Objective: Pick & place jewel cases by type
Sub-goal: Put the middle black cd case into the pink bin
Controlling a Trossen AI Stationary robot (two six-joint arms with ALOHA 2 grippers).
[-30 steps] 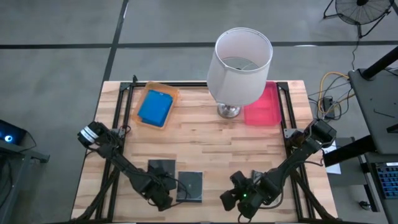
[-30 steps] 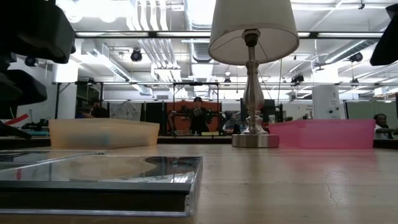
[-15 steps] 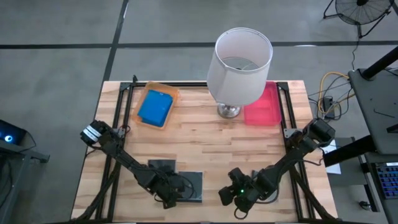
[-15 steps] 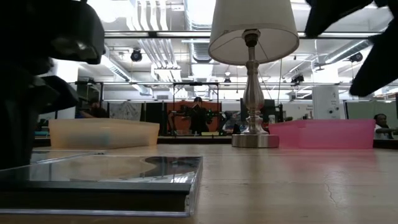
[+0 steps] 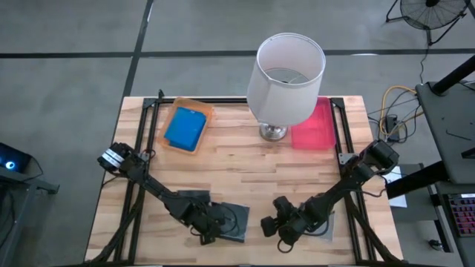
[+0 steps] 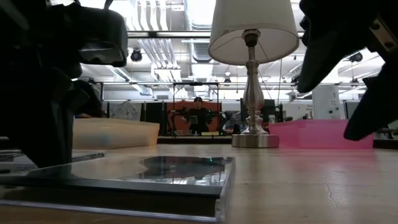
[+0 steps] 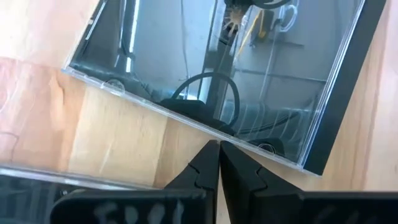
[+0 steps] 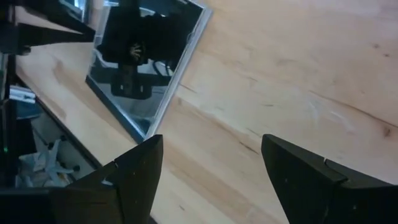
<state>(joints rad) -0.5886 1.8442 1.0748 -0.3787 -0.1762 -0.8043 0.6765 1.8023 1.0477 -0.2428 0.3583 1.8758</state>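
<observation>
Left gripper [image 7: 217, 163], fingers pressed together, reaches low over the dark square clear-lidded jewel case [image 7: 217, 68]; right gripper [image 8: 211, 174], fingers spread, hovers just beside it.

Industrial lab hall, exposed ceiling ducts [image 6: 149, 46], concrete floor [image 5: 67, 67]

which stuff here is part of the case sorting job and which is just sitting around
Part of the job:
- dark jewel case at the near edge
- second dark case beside it
- blue case in the orange tray
- pink tray
- left gripper, right gripper

Just sitting around:
- table lamp
</observation>
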